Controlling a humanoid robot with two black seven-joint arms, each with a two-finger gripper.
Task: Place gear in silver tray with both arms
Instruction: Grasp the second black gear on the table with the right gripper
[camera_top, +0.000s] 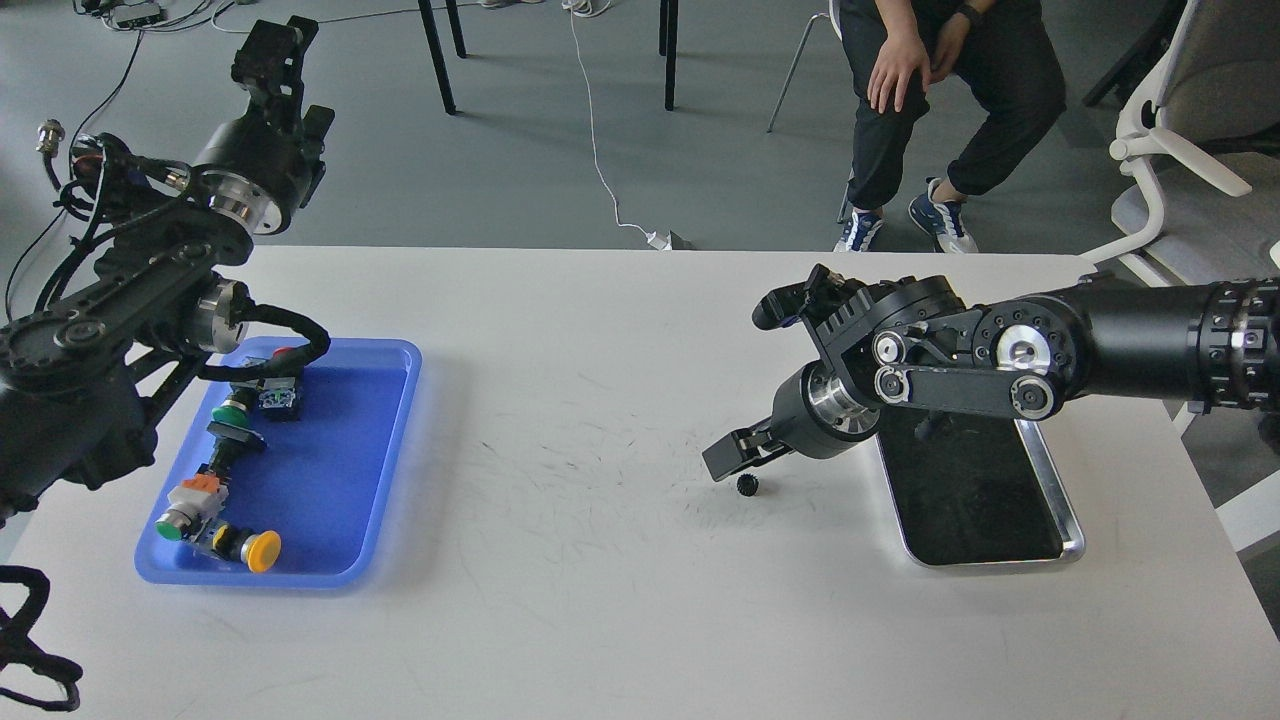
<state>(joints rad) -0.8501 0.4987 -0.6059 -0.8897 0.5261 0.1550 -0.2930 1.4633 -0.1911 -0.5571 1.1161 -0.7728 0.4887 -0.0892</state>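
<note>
A small black gear lies on the white table, right of centre. The silver tray sits to its right, partly covered by my right arm, and its dark bottom looks empty. My right gripper points down and left, its tips just above and left of the gear without holding it. Its two fingers look slightly apart. My left gripper is raised high beyond the table's back left corner, far from the gear. It is seen dark and from the side, with its two fingers open.
A blue plastic tray with several coloured push buttons sits at the left under my left arm. A seated person and a white office chair are behind the table. Cables run across the floor.
</note>
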